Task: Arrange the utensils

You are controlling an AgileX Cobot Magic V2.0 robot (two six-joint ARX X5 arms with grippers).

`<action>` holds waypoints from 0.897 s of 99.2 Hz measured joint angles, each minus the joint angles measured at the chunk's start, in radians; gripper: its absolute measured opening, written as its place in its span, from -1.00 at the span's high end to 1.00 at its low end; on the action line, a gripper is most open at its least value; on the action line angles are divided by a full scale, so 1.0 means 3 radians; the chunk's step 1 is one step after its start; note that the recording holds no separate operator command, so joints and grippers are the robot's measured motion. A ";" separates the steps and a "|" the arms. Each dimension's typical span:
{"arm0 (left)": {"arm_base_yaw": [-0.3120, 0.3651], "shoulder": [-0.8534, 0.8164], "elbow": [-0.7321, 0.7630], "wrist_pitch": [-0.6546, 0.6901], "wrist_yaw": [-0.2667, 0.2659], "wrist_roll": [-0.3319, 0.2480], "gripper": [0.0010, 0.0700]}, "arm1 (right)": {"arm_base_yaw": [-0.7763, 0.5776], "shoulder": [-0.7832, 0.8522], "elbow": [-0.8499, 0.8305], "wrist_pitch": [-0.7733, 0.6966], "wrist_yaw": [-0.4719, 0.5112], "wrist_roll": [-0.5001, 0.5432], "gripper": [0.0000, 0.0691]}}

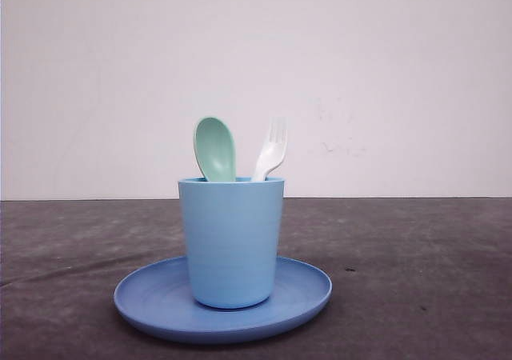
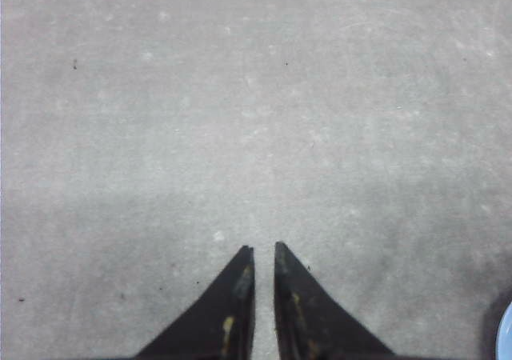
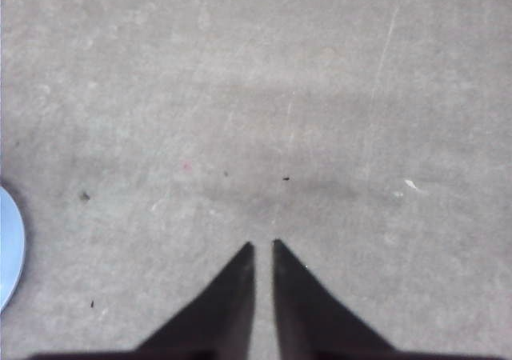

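A light blue plastic cup [image 1: 231, 242] was seen standing upright at the middle of a round blue plastic plate [image 1: 152, 308], which rested on a dark grey matte surface [image 1: 416, 280] before a plain white wall [image 1: 384, 72]. Both utensils were found inside the cup. A small mint-green plastic spoon [image 1: 214, 149] was stood handle-down, its bowl projecting above the rim and leaning slightly to the left. A small white plastic fork [image 1: 272, 150] was stood just beside it on the right, tines up and tilted to the right. The two heads were noted as close but apart above the rim; the handles were hidden by the cup wall.

In the left wrist view, the left tool [image 2: 263, 250] was observed over bare grey surface, its two dark fingertips drawn nearly together with only a thin slit between them and nothing held. A sliver of the blue plate's edge [image 2: 506, 336] was noted at the frame border.

In the right wrist view, the right tool [image 3: 262, 246] was recorded in the same condition: dark tips clenched almost together, nothing gripped, over bare scuffed surface. A pale blue arc of the plate [image 3: 10, 244] was visible at the frame edge.
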 joint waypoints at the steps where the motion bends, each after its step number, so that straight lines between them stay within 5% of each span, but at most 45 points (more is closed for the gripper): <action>1: 0.0000 0.0000 0.0000 0.0000 0.0000 0.0000 0.98 | 0.0000 0.0000 0.0000 0.0000 0.0000 0.0000 0.95; 51: 0.0000 -0.0065 -0.0005 0.0001 -0.0056 0.0022 0.98 | 0.0000 0.0000 0.0000 0.0008 -0.0001 0.0000 0.98; 89: 0.0195 -0.1628 -0.1202 0.0692 -0.0175 0.0043 0.98 | 0.0000 0.0000 0.0000 0.0075 -0.0001 0.0000 0.98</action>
